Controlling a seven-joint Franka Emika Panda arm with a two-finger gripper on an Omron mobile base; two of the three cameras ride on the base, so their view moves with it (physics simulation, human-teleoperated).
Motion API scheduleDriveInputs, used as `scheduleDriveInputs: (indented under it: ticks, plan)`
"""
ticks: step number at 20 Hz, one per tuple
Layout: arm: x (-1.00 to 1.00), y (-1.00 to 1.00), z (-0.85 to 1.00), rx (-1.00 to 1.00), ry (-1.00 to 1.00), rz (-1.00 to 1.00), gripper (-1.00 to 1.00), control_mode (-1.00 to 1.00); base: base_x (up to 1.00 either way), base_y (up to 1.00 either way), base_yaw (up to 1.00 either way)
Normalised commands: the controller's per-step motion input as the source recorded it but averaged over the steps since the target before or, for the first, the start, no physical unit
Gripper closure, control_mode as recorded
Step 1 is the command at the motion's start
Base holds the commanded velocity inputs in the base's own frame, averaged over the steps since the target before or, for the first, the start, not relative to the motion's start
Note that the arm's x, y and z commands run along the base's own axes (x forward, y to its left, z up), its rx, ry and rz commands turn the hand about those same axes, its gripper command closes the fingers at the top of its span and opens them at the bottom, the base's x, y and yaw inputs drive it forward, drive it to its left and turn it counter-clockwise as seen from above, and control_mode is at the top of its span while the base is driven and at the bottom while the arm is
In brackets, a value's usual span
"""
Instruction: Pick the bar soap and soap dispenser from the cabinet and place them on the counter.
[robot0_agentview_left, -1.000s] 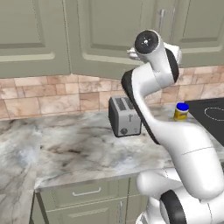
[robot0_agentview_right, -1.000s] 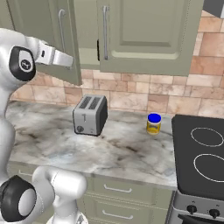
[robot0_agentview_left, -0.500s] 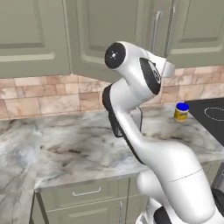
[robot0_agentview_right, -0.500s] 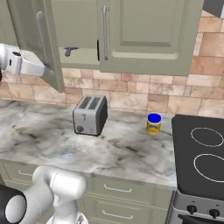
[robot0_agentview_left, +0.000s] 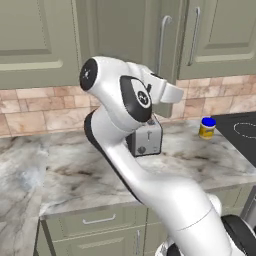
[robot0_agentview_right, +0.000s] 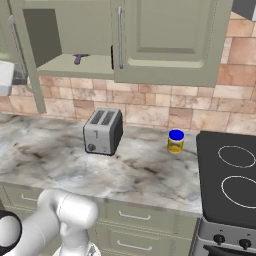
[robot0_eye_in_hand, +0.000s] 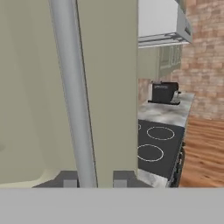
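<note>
With the left door of the cabinet swung open, the end effector sits at that door's handle. The hand view shows the silver bar rising between the two tips: one tip lies against the bar and the other stands just apart from it, so the jaws are slightly parted and clamp nothing. In the right base view the hand is at the left edge, outside the cabinet opening. The shelf lies to the right of the hand and further in, at about the same height. On it rests a small purplish object. A dark upright sliver at the edge of the closed door is probably the dispenser. The soap cannot be made out. The bench runs below, carrying a toaster. The coming reach therefore appears to turn on clearing the handle, then moving rightward and inward past the door edge.
</note>
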Motion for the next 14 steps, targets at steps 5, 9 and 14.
scheduleDriveInputs:
  ticks: [5, 9, 14]
  plan:
    - [-0.51, 0.44, -0.02, 0.0, -0.01, -0.16, 1.0, -1.0, 0.0, 0.0, 0.0]
    - [-0.13, 0.2, -0.15, 0.0, -0.02, -0.16, 1.0, -1.0, 0.0, 0.0, 0.0]
    - [-0.09, 0.31, -0.13, -0.01, -0.02, -0.15, -1.0, -1.0, 0.0, 0.0, 0.0]
